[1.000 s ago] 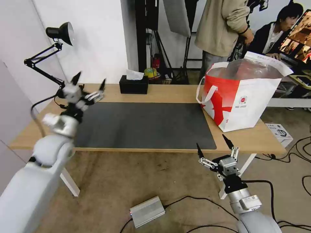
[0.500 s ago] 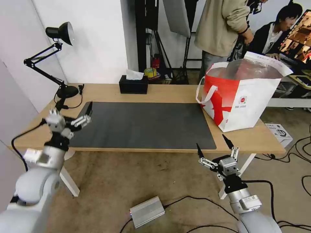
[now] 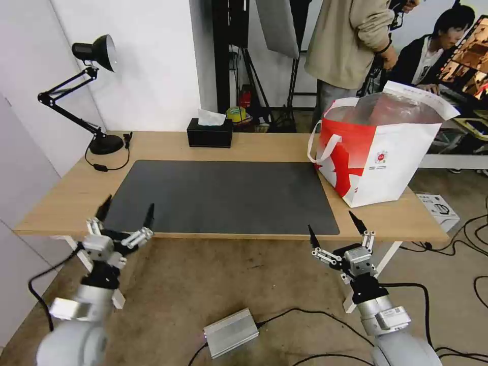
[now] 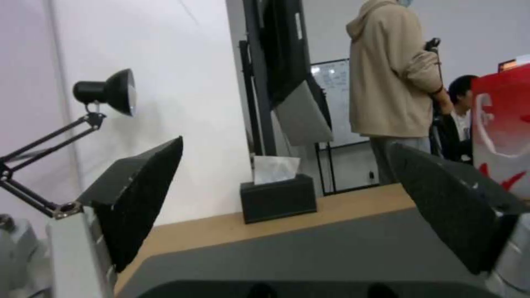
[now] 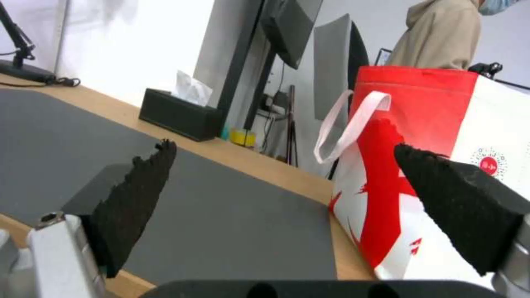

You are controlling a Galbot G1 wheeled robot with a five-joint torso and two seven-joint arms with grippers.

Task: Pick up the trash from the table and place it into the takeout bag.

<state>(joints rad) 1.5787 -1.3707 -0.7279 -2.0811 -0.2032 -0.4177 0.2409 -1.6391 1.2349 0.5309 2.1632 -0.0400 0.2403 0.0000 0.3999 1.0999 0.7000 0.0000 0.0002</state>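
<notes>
The left gripper (image 3: 125,212) is now hanging at lower left before the table (image 3: 254,145)'s near edge, down from over the mat (image 3: 223,195), fingers spread, empty. The right gripper (image 3: 336,229) is staying lower right, also spread. The takeout bag (image 3: 376,152) is standing at right.

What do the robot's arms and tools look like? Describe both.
Both arms are smooth pale grey shells ending in darker wrist blocks. The left tool and right tool match: silver linkage fingers tipped with pointed black pads, rough and textured up close. A black cable loops beside the left arm.
</notes>
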